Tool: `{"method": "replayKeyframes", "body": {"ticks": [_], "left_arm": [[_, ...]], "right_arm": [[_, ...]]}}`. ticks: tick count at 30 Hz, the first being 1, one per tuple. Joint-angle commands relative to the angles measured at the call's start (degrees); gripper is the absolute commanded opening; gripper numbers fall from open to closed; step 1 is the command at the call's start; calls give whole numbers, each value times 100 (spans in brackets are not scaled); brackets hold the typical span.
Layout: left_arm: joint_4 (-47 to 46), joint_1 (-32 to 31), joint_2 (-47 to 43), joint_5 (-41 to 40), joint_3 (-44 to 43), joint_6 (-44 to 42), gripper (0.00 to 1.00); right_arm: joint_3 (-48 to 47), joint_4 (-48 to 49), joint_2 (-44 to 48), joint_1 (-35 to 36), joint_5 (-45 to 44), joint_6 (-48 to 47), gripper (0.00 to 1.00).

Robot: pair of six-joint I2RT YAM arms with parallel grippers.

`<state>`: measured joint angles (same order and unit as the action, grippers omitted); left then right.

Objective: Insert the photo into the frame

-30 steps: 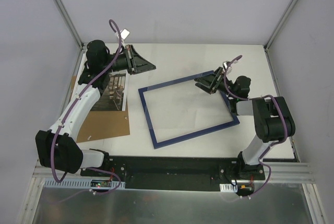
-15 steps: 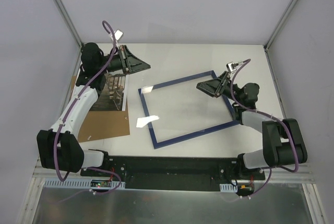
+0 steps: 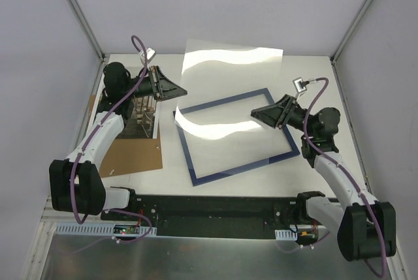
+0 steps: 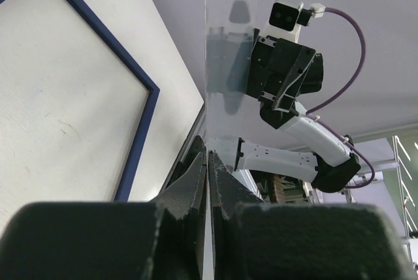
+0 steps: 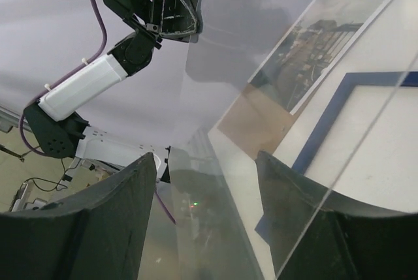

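Note:
The navy frame [image 3: 190,156] lies flat on the white table, also seen as a blue rim [image 4: 104,32] in the left wrist view and as a blue corner [image 5: 326,123] in the right wrist view. A clear pane [image 3: 228,58] is tilted up above it. My left gripper [image 3: 179,91] is shut on the pane's left edge [image 4: 210,162]. My right gripper [image 3: 258,113] stands open with its fingers either side of the pane's right edge [image 5: 209,182]. The photo [image 3: 145,121] lies at the left on a brown backing board [image 3: 130,156], partly under my left arm; it shows through the pane [image 5: 313,51].
Grey walls close in the table at the back and both sides. The backing board [image 5: 255,117] reaches the table's left edge. A black rail with both arm bases [image 3: 215,208] runs along the near edge.
The pane has come up off the frame and now catches a broad glare. My right arm swung outward to the right, its gripper at the pane's edge with jaws narrowing. My left gripper stays shut.

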<state>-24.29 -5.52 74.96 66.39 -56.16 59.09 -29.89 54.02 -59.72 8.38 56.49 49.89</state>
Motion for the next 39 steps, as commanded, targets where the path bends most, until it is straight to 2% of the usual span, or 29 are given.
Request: {"method": "replayKeyframes", "body": {"ticks": [1, 4, 10, 12, 16, 17, 20, 24, 39], "left_arm": [[-515, 60, -236, 251, 26, 76, 0], [-541, 68, -227, 287, 18, 94, 0], [-761, 69, -271, 366, 79, 243, 0], [-805, 68, -289, 392, 105, 270, 0], [-823, 69, -271, 567, 88, 322, 0], [-823, 68, -271, 611, 97, 340, 1], [-919, 68, -324, 822, 123, 436, 18], [-1042, 68, -499, 981, 228, 533, 28], [-1016, 68, -711, 1122, 395, 410, 28]], "right_arm": [[-535, -2419, 654, -3, 20, -1603, 64], [-641, -2923, 717, 5, 81, -1781, 60], [-729, -2915, 629, -3, 161, -1632, 44], [-755, -2923, 646, -3, 169, -1596, 34], [-878, -2958, 655, -3, 196, -1535, 4], [-922, -3002, 655, -3, 205, -1543, 1], [-1054, -3029, 567, -3, 231, -1552, 1], [-1326, -3038, 322, -12, 354, -1544, 1], [-2293, -2959, -716, -91, 635, -1122, 1]]}}
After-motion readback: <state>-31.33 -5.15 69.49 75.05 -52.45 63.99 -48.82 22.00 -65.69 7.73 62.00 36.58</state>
